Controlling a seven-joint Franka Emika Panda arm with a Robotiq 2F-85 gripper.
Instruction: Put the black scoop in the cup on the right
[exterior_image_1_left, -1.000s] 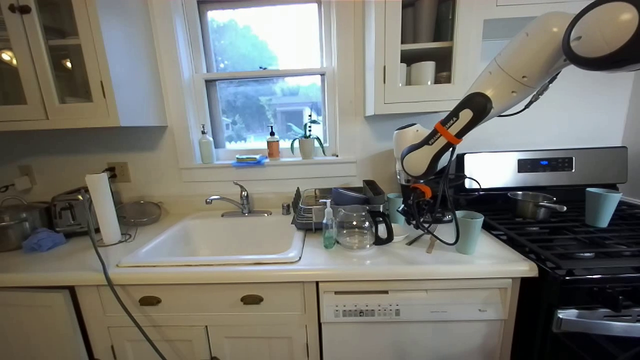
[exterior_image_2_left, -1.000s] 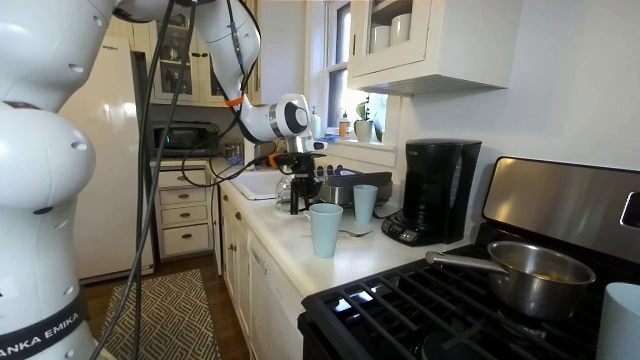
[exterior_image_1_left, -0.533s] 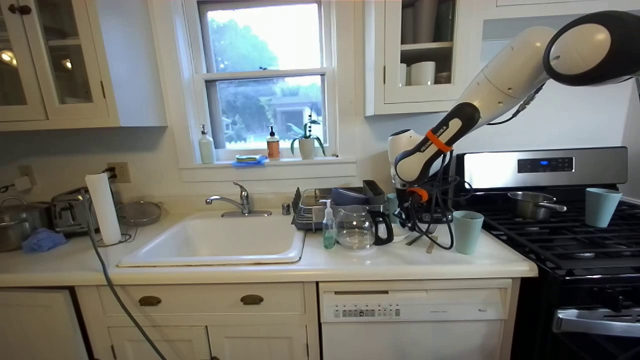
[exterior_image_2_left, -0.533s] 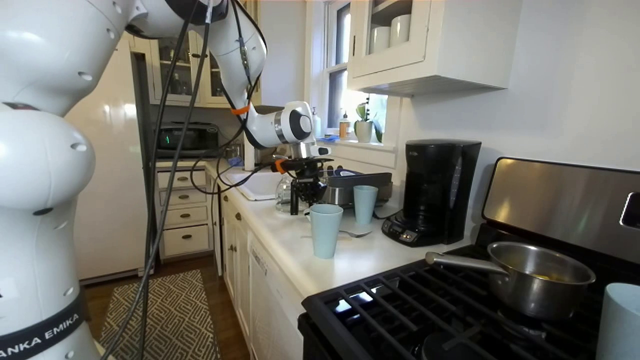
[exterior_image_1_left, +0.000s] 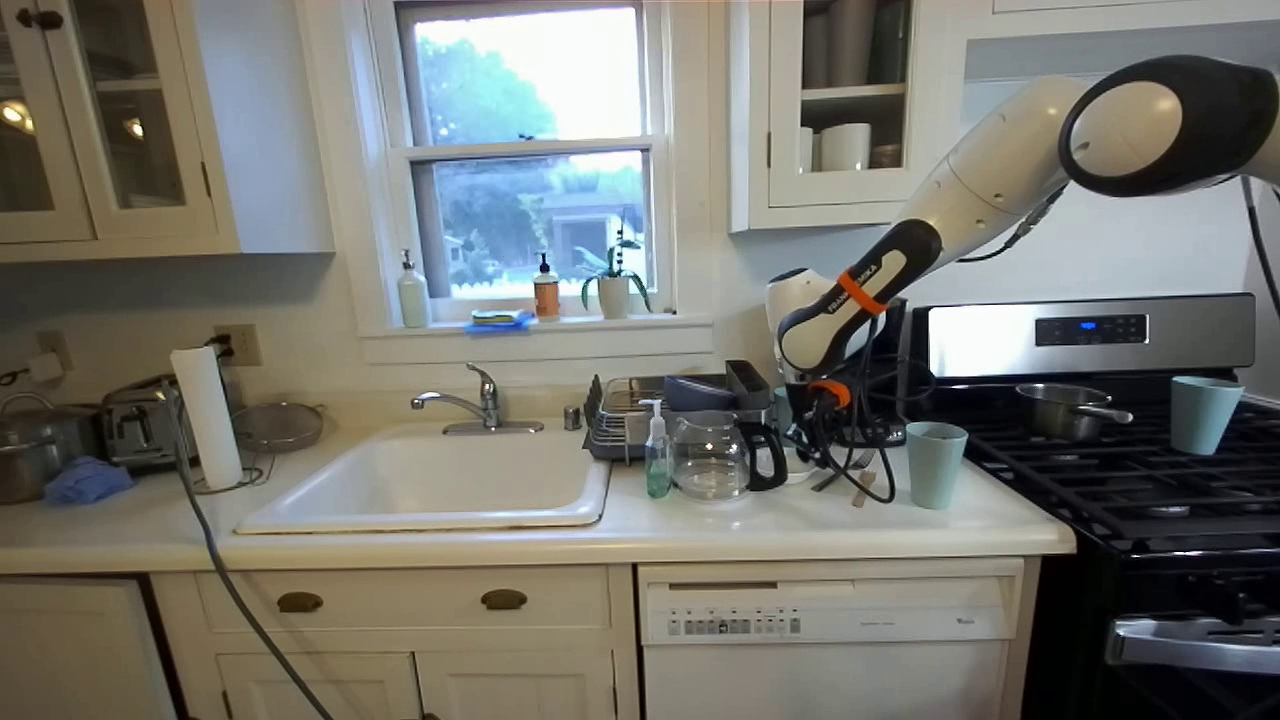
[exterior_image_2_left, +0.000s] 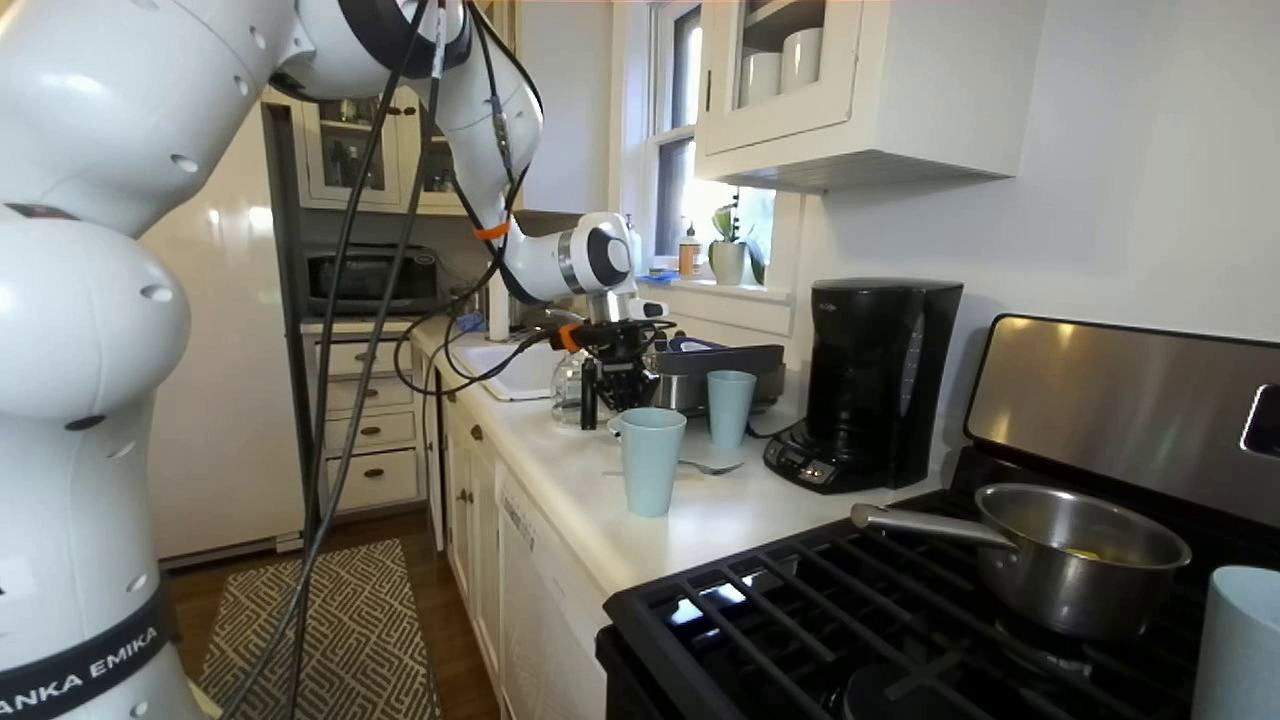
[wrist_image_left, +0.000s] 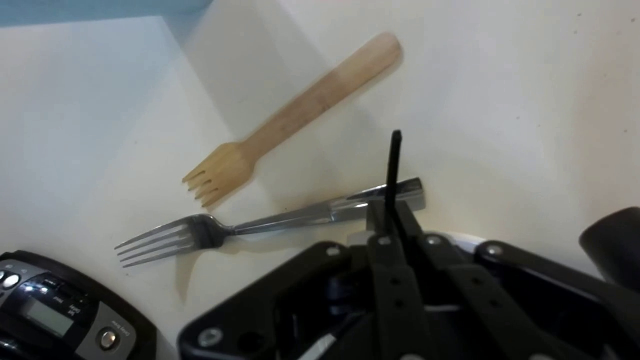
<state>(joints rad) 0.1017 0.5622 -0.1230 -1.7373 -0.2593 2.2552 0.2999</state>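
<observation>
White worktop (exterior_image_1_left: 780, 530) runs up to a gas stove (exterior_image_2_left: 800, 615). Over the worktop the hand (wrist_image_left: 392, 215) is pinched together on the black scoop (wrist_image_left: 394, 155), thin handle poking out, bowl not discernible: transfer is probably the step. Next calls for centring above a rim, then releasing. Whether the stove cup (exterior_image_2_left: 1240, 640), front cup (exterior_image_2_left: 652, 465) or rear cup (exterior_image_2_left: 730, 410) is meant, I cannot tell, nor what they contain. The saucepan (exterior_image_2_left: 1070, 595) holds yellowish contents (exterior_image_2_left: 1087, 553).

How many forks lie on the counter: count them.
2: on the counter, a wooden fork and, closer to the coffee maker, a metal fork; others may be hidden.
</observation>
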